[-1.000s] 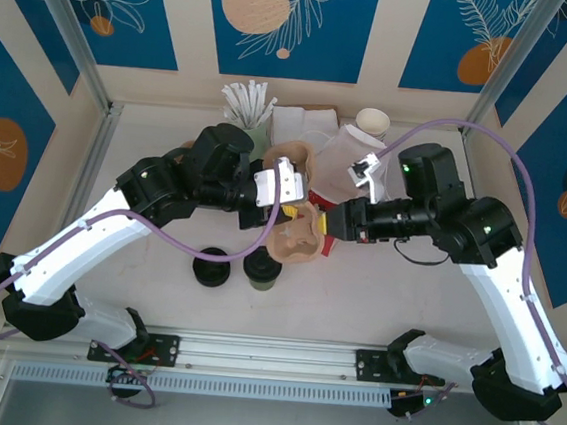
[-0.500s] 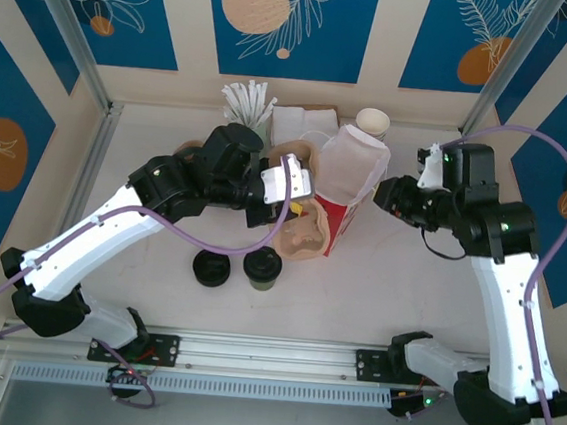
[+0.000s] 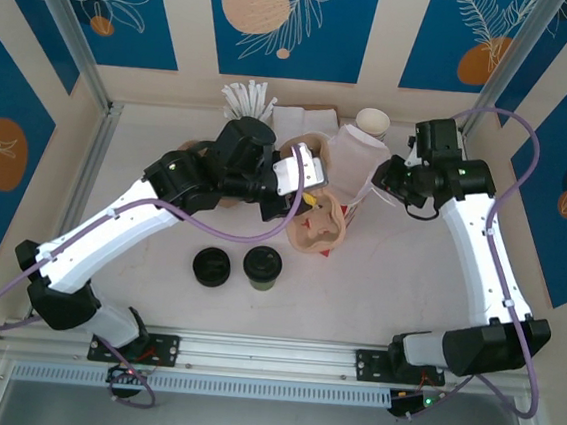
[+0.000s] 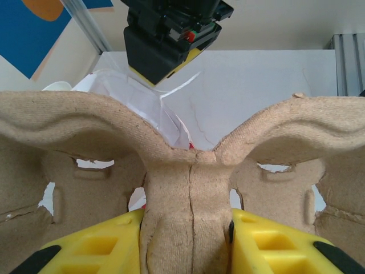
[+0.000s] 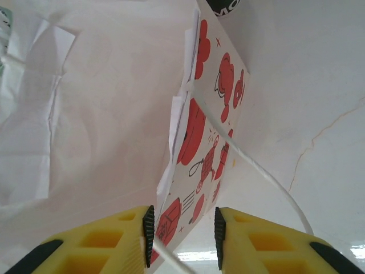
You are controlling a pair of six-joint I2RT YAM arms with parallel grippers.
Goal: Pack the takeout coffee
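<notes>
The takeout coffee [image 3: 262, 267], black-lidded, stands upright on the desk [image 3: 407, 285] near its front edge. It is just beside a low stack of bare lids [image 3: 211, 266] and well apart from both arms; nothing grips it.

Progress, as judged: early. The moulded pulp carrier [image 3: 319, 230] is held by the left tool [image 4: 185, 240], whose yellow fingers [image 4: 274, 245] are clamped on the carrier's central ridge. Just behind the carrier stands the paper bag [image 3: 357, 159], mouth up, with the right tool [image 3: 387, 177] at the side nearest the right arm. Neither carrier nor cup appears to be inside the bag. Left to do, by this reading: get the carrier into the bag, fetch the cup, and seat it in a well.

- **Top view:** gives the layout of cup, lids, bag and carrier relative to one another, but little of either tool's fingers beneath the wrists.
- **Left wrist view:** shows the grip itself, with the ridge pinched between both pads, vacant cup wells on either side and the bag's white wall beyond.
- **Right wrist view:** shows the bag's red-printed side panel and its white cord handle [image 5: 268, 177] lying between the right tool's jaws. The jaws stand apart; whether the pads press the paper cannot be told.
</notes>
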